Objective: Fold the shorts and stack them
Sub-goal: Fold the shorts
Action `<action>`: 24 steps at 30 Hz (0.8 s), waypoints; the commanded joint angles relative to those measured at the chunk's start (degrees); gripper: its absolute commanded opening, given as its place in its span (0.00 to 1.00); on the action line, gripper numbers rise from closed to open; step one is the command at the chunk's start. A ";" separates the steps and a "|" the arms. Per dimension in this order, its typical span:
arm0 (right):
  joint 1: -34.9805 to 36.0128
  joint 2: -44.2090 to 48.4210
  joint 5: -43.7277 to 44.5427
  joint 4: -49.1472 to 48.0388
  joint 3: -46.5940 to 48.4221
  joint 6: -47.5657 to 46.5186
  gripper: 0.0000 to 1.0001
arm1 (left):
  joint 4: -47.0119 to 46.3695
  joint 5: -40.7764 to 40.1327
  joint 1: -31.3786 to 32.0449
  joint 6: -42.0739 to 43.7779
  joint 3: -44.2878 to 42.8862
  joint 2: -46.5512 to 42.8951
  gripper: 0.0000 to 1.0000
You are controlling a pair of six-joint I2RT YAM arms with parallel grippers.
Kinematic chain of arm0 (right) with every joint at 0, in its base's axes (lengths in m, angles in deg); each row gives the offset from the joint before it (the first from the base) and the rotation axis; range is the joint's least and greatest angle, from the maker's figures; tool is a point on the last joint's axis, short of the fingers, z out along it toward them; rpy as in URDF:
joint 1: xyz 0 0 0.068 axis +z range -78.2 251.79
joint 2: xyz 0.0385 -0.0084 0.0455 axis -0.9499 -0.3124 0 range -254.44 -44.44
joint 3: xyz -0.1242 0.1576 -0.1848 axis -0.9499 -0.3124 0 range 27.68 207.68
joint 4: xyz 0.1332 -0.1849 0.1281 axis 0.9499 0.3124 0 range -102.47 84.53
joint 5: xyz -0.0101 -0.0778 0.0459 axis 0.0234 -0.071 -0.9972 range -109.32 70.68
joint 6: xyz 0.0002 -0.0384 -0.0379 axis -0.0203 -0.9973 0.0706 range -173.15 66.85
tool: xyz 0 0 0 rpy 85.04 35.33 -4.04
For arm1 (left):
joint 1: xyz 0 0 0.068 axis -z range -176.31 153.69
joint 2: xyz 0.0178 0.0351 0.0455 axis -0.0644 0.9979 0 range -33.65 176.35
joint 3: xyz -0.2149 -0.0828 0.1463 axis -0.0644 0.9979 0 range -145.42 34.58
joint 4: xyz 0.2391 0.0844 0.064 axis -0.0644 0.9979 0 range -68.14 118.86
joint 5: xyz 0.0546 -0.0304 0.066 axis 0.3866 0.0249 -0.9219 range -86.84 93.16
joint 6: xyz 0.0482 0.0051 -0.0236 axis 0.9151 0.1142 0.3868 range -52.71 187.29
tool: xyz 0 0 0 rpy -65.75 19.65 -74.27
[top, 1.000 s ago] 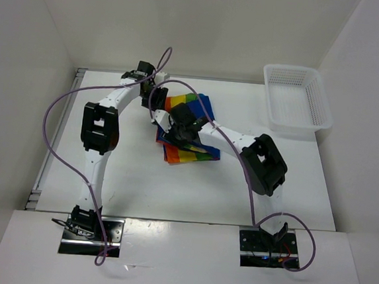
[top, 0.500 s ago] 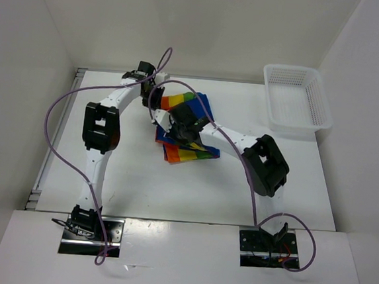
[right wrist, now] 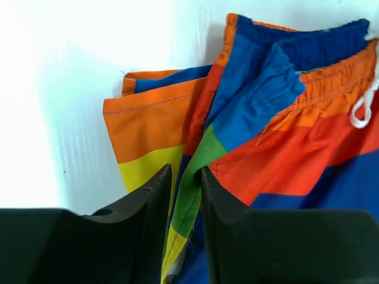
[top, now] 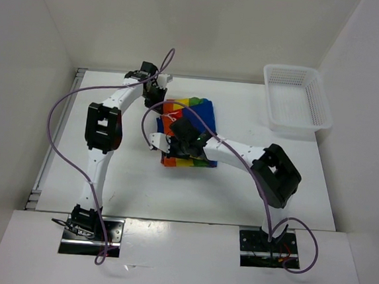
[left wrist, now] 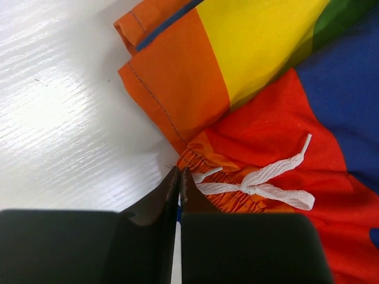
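The rainbow-striped shorts lie folded on the white table at centre back. My left gripper is at their left edge. In the left wrist view its jaws are pressed together at the orange waistband, beside the white drawstring, with a thin blue sliver of cloth between them. My right gripper rests on top of the shorts. In the right wrist view it is slightly open around a green and yellow fold of the shorts.
A white mesh basket stands at the back right. Purple cables loop over both arms. White walls enclose the table on the left, back and right.
The shorts have come down from a raised, bunched shape and now lie flatter and squarer. The right arm has swung nearer and to the right, and the left gripper has shifted slightly right.
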 commanded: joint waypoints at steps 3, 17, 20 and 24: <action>0.60 -0.77 -0.68 -1.91 1.96 -1.33 0.34 | -2.48 -0.51 -0.97 0.36 -1.59 1.10 0.19; -14.93 10.75 -9.21 -5.60 7.32 28.37 0.51 | -3.80 2.12 -0.97 0.36 6.56 -19.45 0.93; -22.05 4.70 -11.05 -5.60 11.25 34.52 0.52 | -3.80 5.28 -0.44 0.36 14.21 -24.98 0.90; -29.79 -9.25 -13.87 -4.20 21.45 39.80 0.58 | -2.57 6.08 0.18 0.36 21.07 -25.70 0.77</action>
